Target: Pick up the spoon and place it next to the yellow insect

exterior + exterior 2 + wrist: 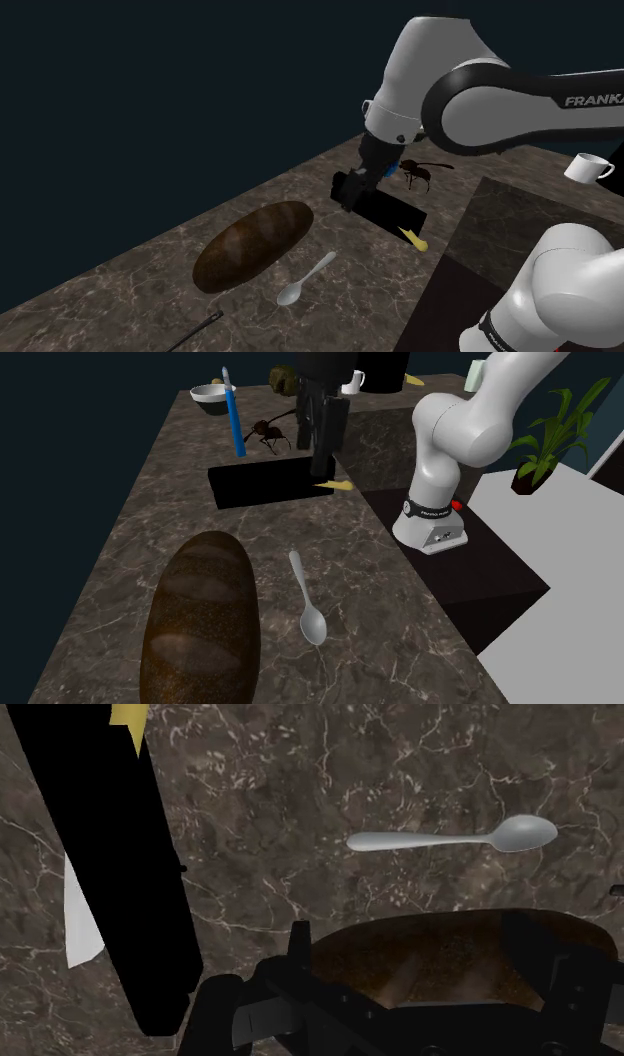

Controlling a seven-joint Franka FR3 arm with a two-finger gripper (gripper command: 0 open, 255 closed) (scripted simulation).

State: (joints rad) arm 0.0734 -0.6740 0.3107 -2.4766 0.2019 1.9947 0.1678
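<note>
Probably light, stiff and slick, lying flat: best to pinch spoon (pixel 450 837) across its thin handle near mid-length, with gripper (pixel 410 932) spread apart, empty, well clear.

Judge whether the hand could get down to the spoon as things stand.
Probably yes. The spoon lies alone on the bare counter, apart from the bread loaf, with nothing over it; the open hand hangs above the counter nearby.
</note>
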